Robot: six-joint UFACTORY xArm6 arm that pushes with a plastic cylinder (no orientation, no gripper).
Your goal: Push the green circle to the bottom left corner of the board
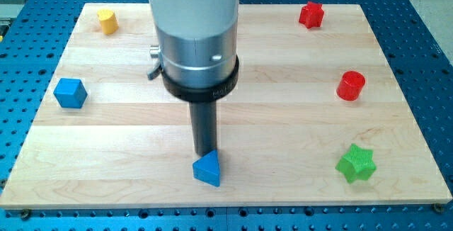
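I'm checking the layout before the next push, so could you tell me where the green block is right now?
The green star-shaped block sits near the board's bottom-right corner in the camera view, just below the red cylinder and far to the right of my tip, which rests by the blue triangle.

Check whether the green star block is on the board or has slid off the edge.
On the board. The green star sits fully on the wooden board near its bottom right corner, with wood showing all round it.

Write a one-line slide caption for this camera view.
My tip touches the blue triangular block near the wooden board's bottom edge; no green circle shows, only a green star block.
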